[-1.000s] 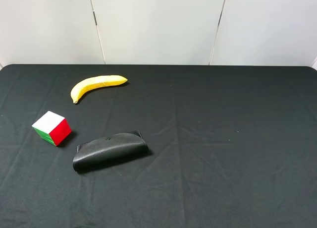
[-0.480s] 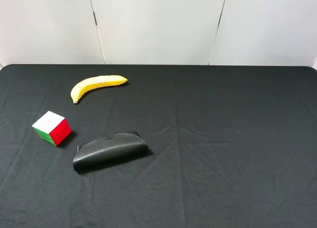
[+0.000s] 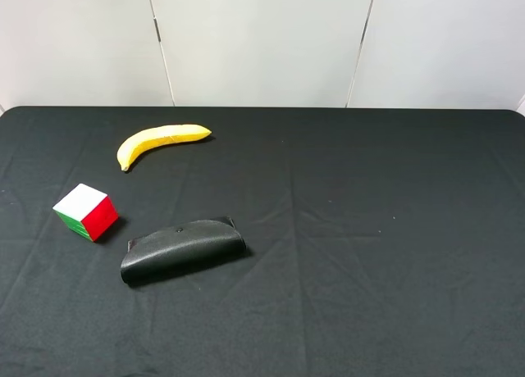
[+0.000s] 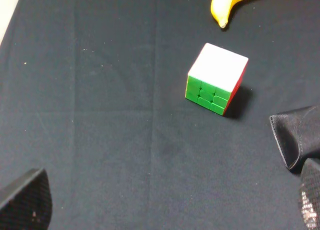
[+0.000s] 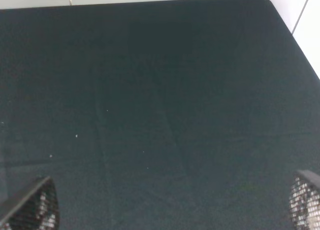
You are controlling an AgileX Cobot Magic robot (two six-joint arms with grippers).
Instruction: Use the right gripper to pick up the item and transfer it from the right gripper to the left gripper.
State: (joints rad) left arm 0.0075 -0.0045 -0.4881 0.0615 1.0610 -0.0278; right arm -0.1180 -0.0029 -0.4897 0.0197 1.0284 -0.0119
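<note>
Black-clothed table with three things on it.
Puzzle cube, banana and black pouch lie apart.

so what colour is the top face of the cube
White on top of the cube; green and red show on its sides. Clearest in the left wrist view.

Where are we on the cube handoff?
Nothing looks done yet. The cube sits on the black table between the banana and the black pouch, untouched. Both tools are open and empty: the right tool sees only bare cloth, the left tool looks at the cube. Pickup and transfer both remain.
</note>
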